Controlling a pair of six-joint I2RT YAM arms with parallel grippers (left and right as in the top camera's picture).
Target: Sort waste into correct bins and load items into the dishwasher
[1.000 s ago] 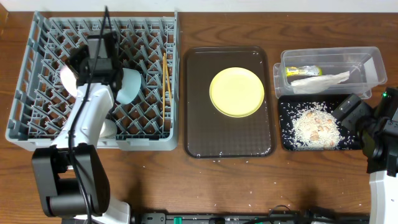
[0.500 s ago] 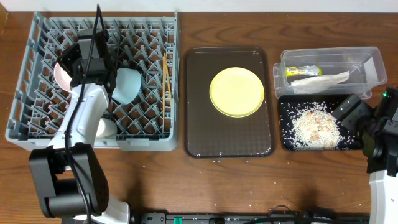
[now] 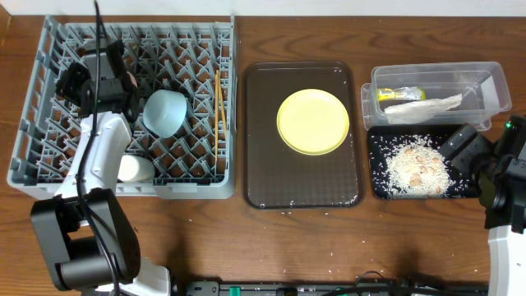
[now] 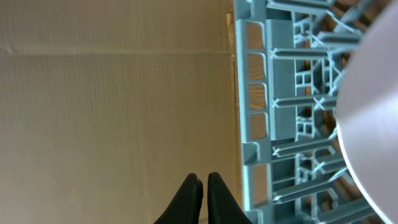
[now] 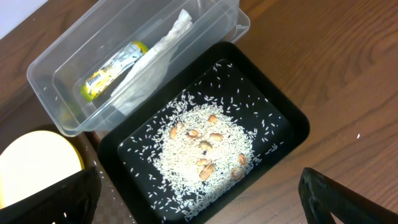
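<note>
The grey dish rack (image 3: 49,156) holds a light blue bowl (image 3: 164,111), a small white cup (image 3: 136,168) and two chopsticks (image 3: 219,103). My left gripper (image 3: 78,82) is over the rack's back left part. In the left wrist view it (image 4: 202,178) is shut and empty, beside the rack wall (image 4: 255,124). A pale curved bowl surface (image 4: 373,112) fills that view's right edge, and the pink bowl is mostly hidden under the arm. The yellow plate (image 3: 312,122) lies on the brown tray. My right gripper (image 5: 199,205) is open over the right edge of the black tray (image 5: 286,124) of rice (image 5: 202,149).
The brown serving tray (image 3: 263,181) sits in the middle. The clear tub (image 3: 485,78) at the back right holds the snack wrapper (image 3: 399,93) and the napkin (image 3: 427,107). Loose rice grains lie on the brown tray's front edge (image 3: 329,271).
My left arm has moved left across the rack, uncovering more of the light blue bowl. The right arm has not moved.
</note>
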